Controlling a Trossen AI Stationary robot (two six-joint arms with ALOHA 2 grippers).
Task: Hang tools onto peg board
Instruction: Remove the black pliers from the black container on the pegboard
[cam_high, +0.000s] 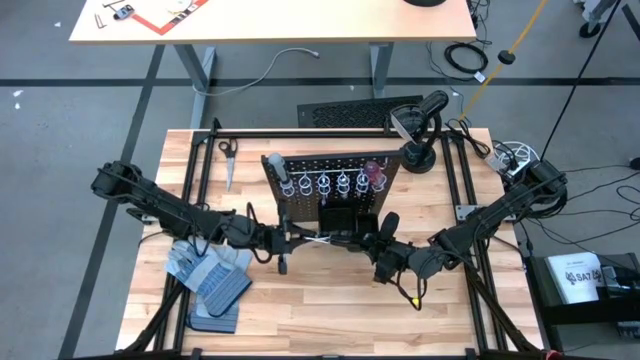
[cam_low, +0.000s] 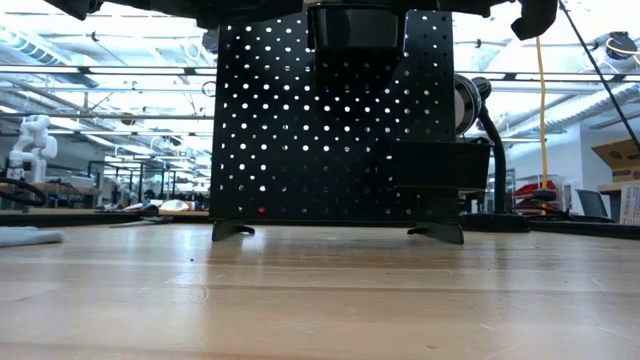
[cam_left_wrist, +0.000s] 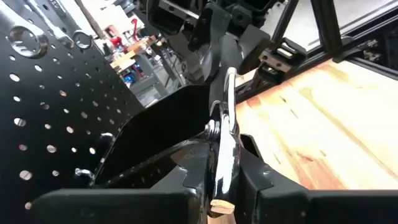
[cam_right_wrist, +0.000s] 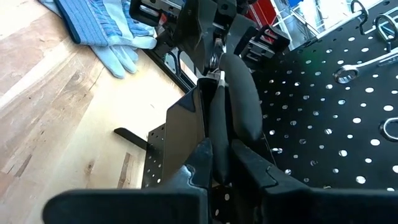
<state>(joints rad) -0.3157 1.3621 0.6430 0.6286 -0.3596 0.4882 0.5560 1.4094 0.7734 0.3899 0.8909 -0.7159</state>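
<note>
Here both arms meet at the front of the peg board (cam_high: 330, 185), which stands upright near the middle of the wooden surface (cam_high: 330, 310), its silver rings (cam_high: 323, 183) in a row across the upper part and its black bin (cam_high: 337, 218) lower down. The pliers (cam_high: 318, 239) hang between the two arms, just in front of the bin. The left gripper (cam_left_wrist: 221, 186) is clenched on the silver nose end of the pliers, and the right gripper (cam_right_wrist: 219, 165) is clenched on the black padded handles (seen close in the right wrist view, the handles run straight out from between its jaws toward the other arm). So the tool looks to be shared by both arms at this moment, probably a handover or a re-grip before it goes onto the board.

The pliers are stiff metal and fairly heavy for their size. The bare steel nose is smooth and could slip or swivel between hard jaws; the rubbery handles give the surer hold. They also pivot at the joint, so a grip squeezing both handles together would keep them from swinging open.

The blue-grey gloves (cam_high: 205, 268) lie apart on the left side of the surface.
</note>
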